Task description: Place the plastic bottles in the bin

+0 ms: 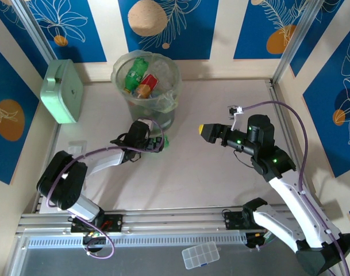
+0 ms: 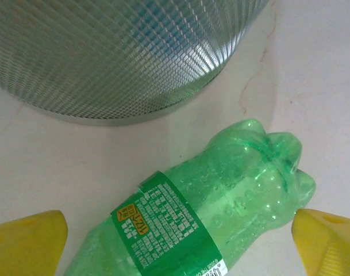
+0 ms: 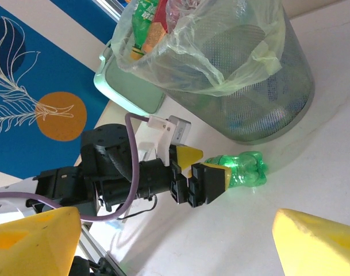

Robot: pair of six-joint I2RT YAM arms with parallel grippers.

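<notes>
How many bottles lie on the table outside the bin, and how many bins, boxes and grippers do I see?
Green bottle on the table: 1
Bin: 1
Mint-green box: 1
Clear compartment case: 1
Grippers: 2, the left gripper and the right gripper
Total: 6

From above I get just the tip of the green bottle point(image 1: 165, 141) beside the bin point(image 1: 162, 115); my left gripper point(image 1: 157, 140) covers the rest. The left wrist view cuts off its cap end. The bottles point(image 1: 141, 80) inside the bin overlap; I can't count them.
</notes>
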